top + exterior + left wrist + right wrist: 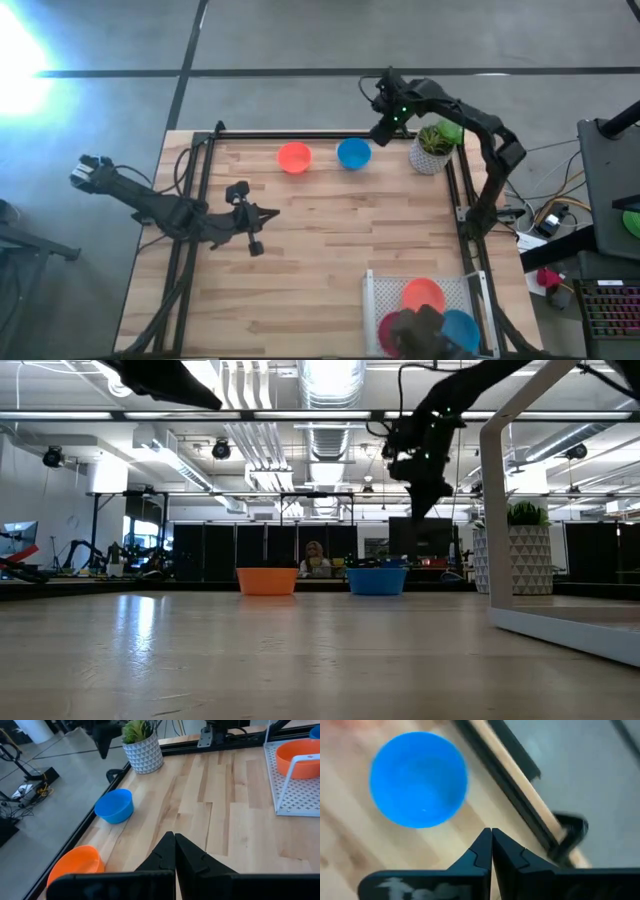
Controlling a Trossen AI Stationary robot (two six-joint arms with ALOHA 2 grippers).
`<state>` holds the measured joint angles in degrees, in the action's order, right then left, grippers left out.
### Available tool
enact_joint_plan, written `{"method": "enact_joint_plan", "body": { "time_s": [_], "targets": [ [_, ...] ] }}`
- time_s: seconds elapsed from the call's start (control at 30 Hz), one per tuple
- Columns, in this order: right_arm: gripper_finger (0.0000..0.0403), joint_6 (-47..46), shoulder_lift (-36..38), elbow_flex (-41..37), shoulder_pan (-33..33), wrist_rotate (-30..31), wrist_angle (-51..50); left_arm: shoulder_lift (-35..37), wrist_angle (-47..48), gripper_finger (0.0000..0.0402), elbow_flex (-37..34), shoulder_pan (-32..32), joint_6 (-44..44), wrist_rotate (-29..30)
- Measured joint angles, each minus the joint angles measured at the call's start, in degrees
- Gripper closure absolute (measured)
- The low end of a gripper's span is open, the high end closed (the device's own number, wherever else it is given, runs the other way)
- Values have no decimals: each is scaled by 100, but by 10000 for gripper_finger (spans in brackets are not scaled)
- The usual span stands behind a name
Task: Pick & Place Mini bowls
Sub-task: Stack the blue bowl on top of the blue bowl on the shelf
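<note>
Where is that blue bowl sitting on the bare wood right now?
In the high view the blue bowl stands near the table's far edge, right of the orange bowl and left of the potted plant, with the right gripper just beside it.

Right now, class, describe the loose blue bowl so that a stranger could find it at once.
Find the white pot with a green plant at the wooden table's far edge. Two mini bowls sit beside it; the blue mini bowl is nearer the pot, its neighbour the orange mini bowl.
</note>
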<state>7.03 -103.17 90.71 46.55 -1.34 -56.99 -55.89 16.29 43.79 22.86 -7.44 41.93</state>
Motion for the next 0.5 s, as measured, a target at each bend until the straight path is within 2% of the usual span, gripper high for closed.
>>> {"method": "enact_joint_plan", "body": {
  "time_s": [0.23, 0.37, 0.5],
  "targets": [
    [394, 1932, 104, -381, -510, -196, 91, 2, -35, 402, 0, -31, -144, -4],
    [394, 2532, 98, -831, -554, -339, 191, 1, -55, 402, 0, -31, -192, -4],
    [394, 2978, 92, -1170, -552, -652, 801, 0, -215, 402, 0, -31, -162, -4]
  ]
}}
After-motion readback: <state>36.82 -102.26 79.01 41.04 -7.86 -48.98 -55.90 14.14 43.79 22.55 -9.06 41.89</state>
